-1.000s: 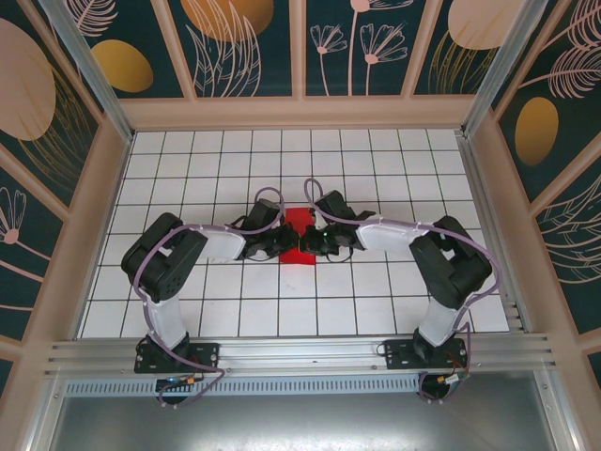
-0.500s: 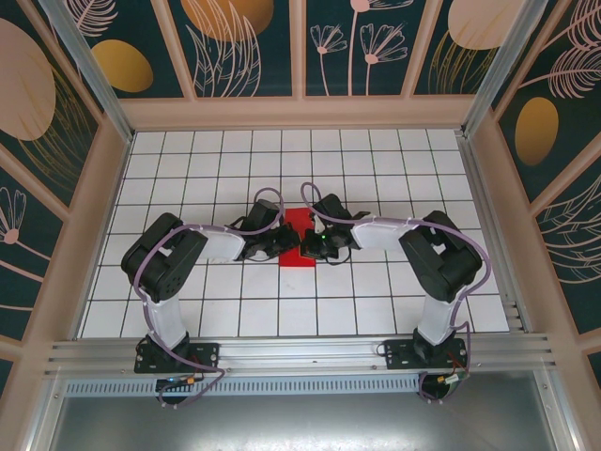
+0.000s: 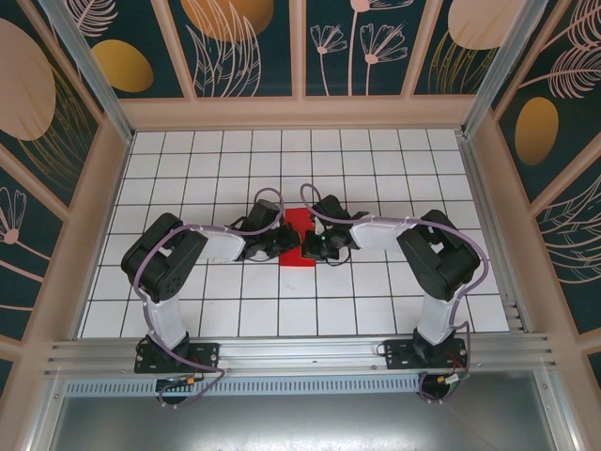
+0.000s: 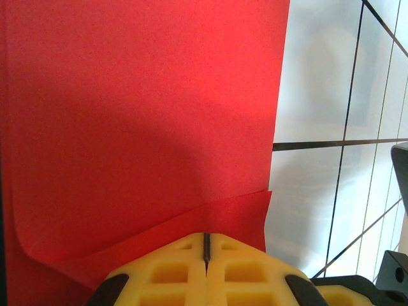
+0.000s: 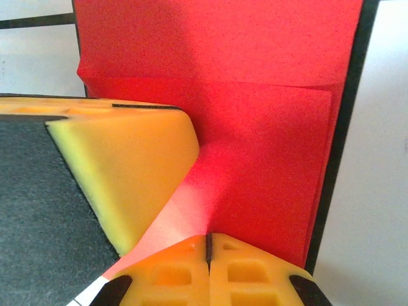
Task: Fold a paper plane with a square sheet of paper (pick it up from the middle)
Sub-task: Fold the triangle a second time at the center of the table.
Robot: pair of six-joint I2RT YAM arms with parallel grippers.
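We show the square sheet of paper (image 3: 299,224), partly folded, lying flat on the white grid table (image 3: 188,169) midway between the two arms, its long axis running away from the bases. The left gripper (image 3: 284,242) and the right gripper (image 3: 315,246) meet over it from opposite sides, equally near. Each has its jaws pressed together, tips bearing on a folded flap (image 4: 191,220); we judge that neither pinches paper.

The tabletop (image 3: 188,160) is white with a grid of thin dark lines and takes up the middle of the overhead view. One sheet of red paper (image 3: 300,220) lies on it at the centre of the frame. The sheet is partly folded, with one layer over another.
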